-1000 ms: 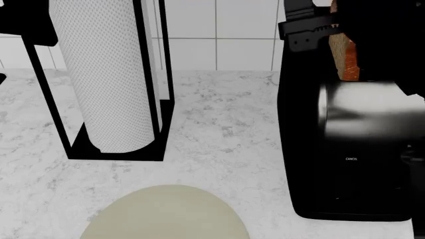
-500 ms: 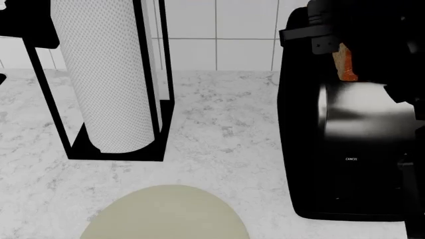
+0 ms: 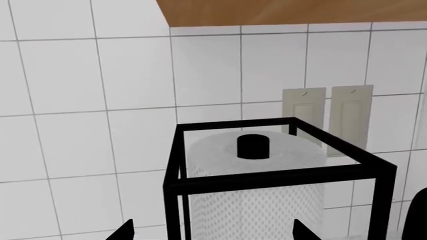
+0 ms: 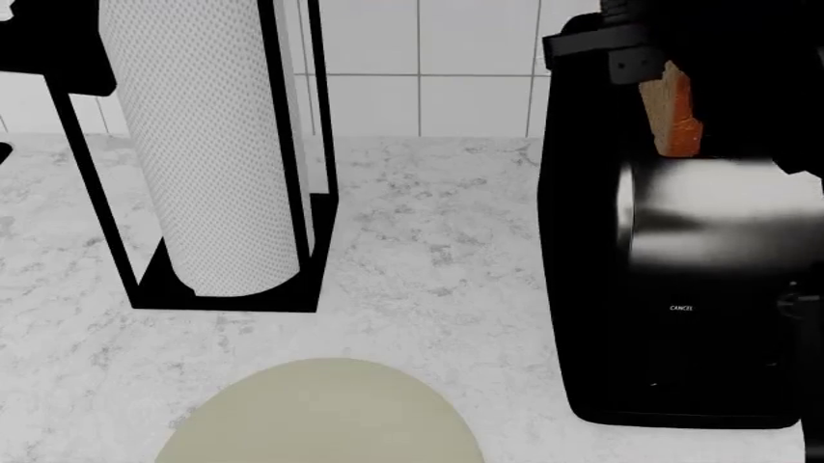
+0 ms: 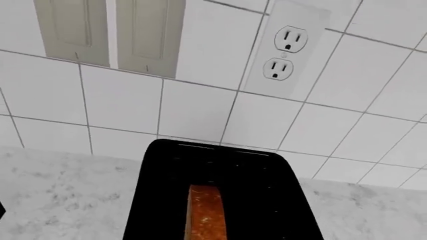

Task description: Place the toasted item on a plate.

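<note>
The only writing I can read is the small pale word "CANCEL" [image 4: 681, 309], printed low on the glossy near side of the black toaster [image 4: 670, 289] at the right of the counter. Nothing else in the room carries lettering, a brand or a number I can read.

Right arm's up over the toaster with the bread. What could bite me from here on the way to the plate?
The toast stands on edge above the black toaster, and the right arm hides the jaws, so the grip is unconfirmed: it may slip or snag the slot. The plate is cut off by the head view's edge. The paper towel holder stands nearby.
</note>
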Controlling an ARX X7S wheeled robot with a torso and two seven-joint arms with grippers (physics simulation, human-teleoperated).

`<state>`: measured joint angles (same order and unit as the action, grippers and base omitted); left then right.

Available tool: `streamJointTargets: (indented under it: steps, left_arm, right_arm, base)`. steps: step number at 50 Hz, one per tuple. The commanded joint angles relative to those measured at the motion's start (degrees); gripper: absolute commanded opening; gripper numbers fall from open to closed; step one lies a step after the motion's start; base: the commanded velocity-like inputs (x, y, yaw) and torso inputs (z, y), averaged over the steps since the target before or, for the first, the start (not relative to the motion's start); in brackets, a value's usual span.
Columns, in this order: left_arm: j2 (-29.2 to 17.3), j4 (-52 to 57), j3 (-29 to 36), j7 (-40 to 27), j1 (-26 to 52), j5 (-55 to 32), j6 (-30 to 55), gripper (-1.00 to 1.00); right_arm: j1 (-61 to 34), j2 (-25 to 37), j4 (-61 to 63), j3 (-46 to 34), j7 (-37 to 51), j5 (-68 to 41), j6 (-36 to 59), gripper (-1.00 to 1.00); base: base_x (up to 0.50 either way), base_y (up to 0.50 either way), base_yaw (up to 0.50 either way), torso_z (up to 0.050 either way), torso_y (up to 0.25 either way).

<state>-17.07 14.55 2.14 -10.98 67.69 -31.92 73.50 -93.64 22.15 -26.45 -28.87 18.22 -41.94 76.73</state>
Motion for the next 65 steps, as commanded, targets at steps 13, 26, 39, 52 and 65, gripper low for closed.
streamJointTargets:
  steps: [13, 26, 39, 52, 65]
  left_arm:
    - [0.2, 1.3, -0.7, -1.0, 1.1, -1.4, 1.7, 1.0]
    - [0.4, 2.1, -1.0, -1.5, 1.4, -2.1, 2.4, 1.0]
    - [0.9, 1.2, -0.4, -1.5, 2.0, -2.0, 1.9, 1.0]
    - [1.1, 2.3, -0.9, -2.2, 2.3, -2.8, 3.0, 1.0]
    - [1.1, 2.1, -0.6, -2.4, 2.4, -3.1, 2.6, 1.0]
  right_arm:
    - [-8.6, 0.7, 5.4, 2.9, 2.0, -2.8, 7.2, -1.0]
    - [-11.9, 0.9, 11.0, 8.4, 6.0, -8.8, 12.7, -1.0]
    - [-12.5, 5.3, 14.5, 11.6, 25.8, -37.5, 12.8, -1.0]
    - [-8.0, 5.9, 18.0, 13.5, 37.9, -55.3, 10.2, -1.0]
    - [-4.4, 6.3, 21.0, 13.8, 44.6, -66.6, 6.3, -1.0]
  base:
    - [0.0, 0.0, 0.0, 0.0, 0.0]
    - [0.0, 0.0, 0.0, 0.0, 0.002]
    - [0.0, 0.0, 0.0, 0.0, 0.005]
    - [0.0, 0.0, 0.0, 0.0, 0.0]
    - [0.0, 0.0, 0.0, 0.0, 0.0]
